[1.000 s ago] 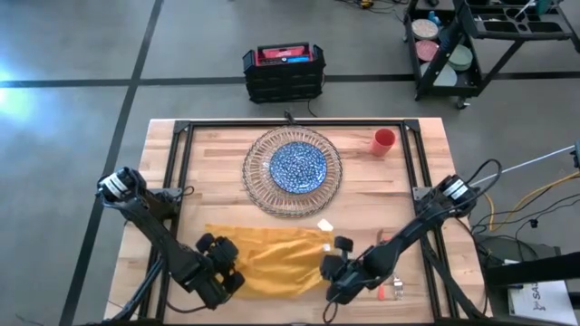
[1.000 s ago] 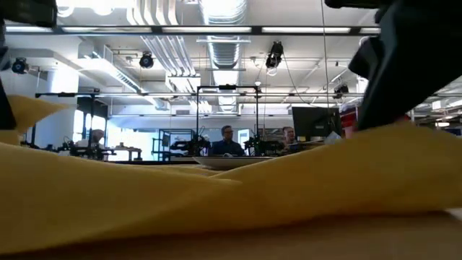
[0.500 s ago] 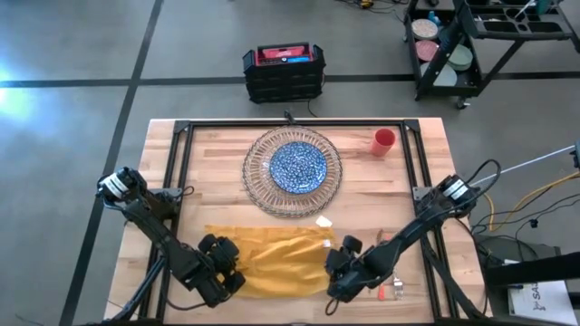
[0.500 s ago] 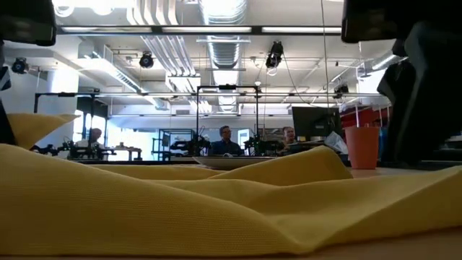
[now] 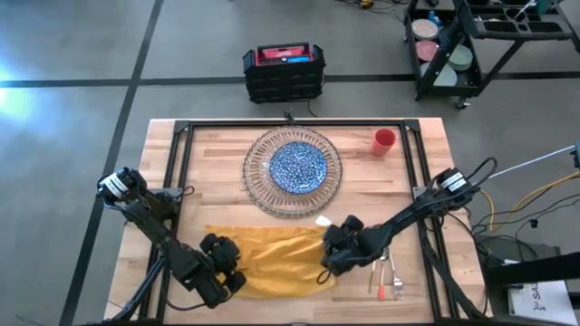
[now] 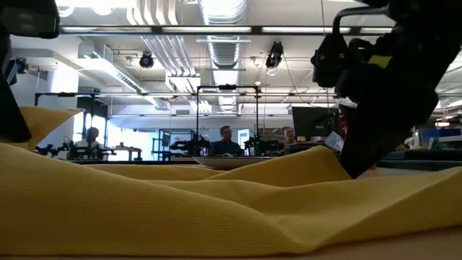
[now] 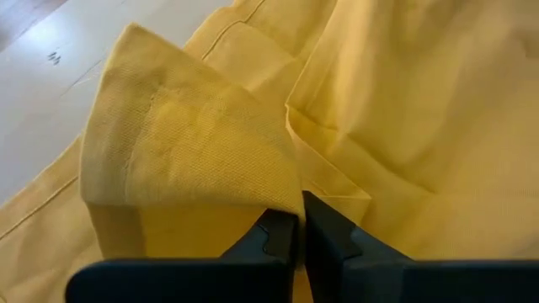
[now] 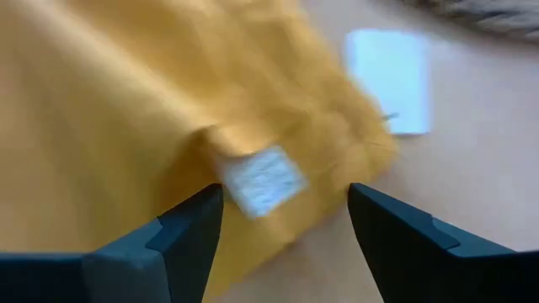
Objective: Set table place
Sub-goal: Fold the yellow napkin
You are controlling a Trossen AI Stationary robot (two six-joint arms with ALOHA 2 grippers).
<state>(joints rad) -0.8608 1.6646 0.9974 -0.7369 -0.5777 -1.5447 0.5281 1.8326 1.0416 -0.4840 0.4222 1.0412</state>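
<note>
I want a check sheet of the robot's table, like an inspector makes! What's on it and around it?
Surface: light-wood table, black frame rail.
Job's things: blue-patterned plate on clear glass charger; red cup at the far right; rumpled yellow napkin at the near edge; cutlery beside it.
Clutter: small white tag by the napkin.
End effectors: left end effector shut on napkin; right end effector open over the napkin's corner.
Cables: some by the right arm's base.
Surroundings: black crate, cart, seated people.

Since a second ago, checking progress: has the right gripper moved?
Yes. The right gripper moved up the picture toward the clear ribbed glass charger, uncovering the orange-handled metal cutlery.
</note>
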